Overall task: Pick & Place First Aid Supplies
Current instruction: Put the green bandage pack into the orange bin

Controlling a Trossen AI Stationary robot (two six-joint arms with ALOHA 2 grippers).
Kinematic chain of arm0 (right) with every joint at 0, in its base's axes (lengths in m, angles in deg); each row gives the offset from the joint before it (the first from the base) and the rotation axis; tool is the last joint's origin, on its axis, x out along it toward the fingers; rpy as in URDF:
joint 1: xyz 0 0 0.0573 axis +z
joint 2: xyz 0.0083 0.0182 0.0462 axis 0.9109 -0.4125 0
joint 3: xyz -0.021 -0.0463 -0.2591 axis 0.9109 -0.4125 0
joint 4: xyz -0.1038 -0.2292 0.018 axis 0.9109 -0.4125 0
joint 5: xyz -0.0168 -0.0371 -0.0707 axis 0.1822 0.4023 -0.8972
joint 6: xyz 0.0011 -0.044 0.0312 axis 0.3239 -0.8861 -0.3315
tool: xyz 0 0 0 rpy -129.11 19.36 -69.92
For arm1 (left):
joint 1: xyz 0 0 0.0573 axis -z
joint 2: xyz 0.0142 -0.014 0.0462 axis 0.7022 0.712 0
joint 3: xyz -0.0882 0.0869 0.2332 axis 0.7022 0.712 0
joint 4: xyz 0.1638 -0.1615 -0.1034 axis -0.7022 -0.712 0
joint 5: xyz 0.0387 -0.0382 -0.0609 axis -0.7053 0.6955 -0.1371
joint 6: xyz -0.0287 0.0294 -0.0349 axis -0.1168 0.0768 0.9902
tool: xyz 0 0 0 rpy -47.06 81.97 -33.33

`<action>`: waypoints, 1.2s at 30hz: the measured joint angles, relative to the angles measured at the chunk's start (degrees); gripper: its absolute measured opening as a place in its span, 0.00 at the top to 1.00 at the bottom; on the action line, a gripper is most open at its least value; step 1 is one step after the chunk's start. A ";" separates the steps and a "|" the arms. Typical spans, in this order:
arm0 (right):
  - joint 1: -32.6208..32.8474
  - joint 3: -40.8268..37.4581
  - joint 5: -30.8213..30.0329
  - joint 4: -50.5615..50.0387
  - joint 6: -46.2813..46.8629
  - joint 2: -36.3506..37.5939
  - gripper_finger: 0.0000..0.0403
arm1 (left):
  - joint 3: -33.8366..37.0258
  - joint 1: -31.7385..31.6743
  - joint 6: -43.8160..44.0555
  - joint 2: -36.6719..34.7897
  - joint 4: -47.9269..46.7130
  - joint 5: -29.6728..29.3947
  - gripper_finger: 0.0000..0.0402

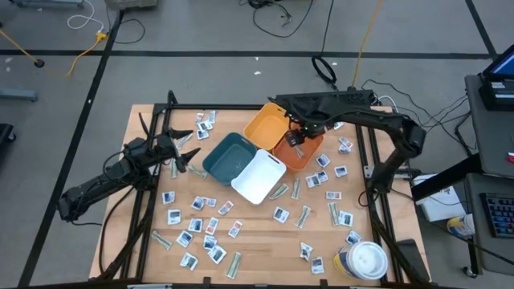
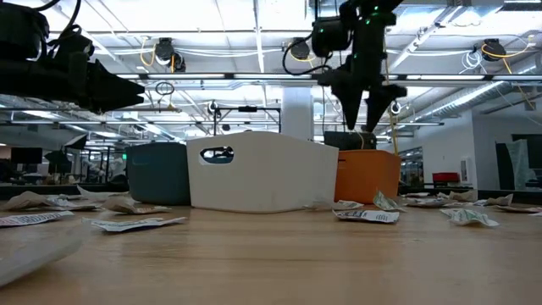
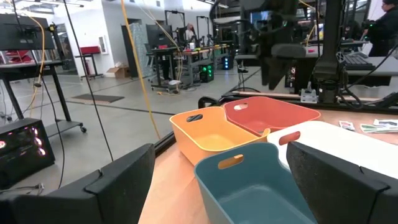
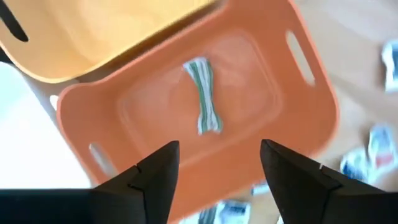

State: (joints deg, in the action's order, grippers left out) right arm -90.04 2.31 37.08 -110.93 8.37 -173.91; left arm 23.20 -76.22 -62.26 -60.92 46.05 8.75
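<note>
The wooden bench (image 1: 265, 241) lies under both tools, strewn with first aid packets. Directly below the right tool (image 4: 217, 163) sits the orange bin (image 4: 298, 118), with the yellow bin (image 1: 265, 124) touching it on one side and the white bin (image 1: 259, 177) beside it, nearer the front edge of the bench. The teal bin (image 1: 229, 156) completes the cluster, lying between the right tool and the left tool (image 1: 183, 152). Far from both tools, at the bench's front right corner, stands a round white-lidded tub (image 1: 368, 261).

The right tool hangs above the orange bin with its fingers apart and nothing between them. Straight beneath its gap, on the floor of the orange bin, lies one grey-green wrapped strip (image 4: 204, 96), clear of the fingers. The left tool hovers off the bench just beside the teal bin, jaws spread wide and empty, pointing toward the bins.

The small white square packets (image 1: 210, 233) with blue or red marks lie scattered on the bench, many in front of the left tool's side and others beyond the right tool near the bench's right edge (image 1: 341, 171). More grey-green strips (image 1: 303, 217) lie among them.
</note>
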 joint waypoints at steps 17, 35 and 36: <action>10.23 -2.39 1.30 -10.18 23.26 4.54 0.47 | 0.00 -0.01 0.00 0.00 0.00 0.00 0.09; 29.42 -16.45 9.19 -9.81 42.22 13.36 0.47 | 0.00 0.00 0.00 0.00 -0.07 -0.02 0.09; 30.39 -17.11 9.23 -9.63 43.12 13.92 0.47 | 0.00 -0.01 0.00 0.01 -0.08 -0.02 0.08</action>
State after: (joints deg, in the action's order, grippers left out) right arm -59.65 -14.80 46.30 -120.56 51.49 -159.98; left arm 23.20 -76.23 -62.26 -60.91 45.97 8.72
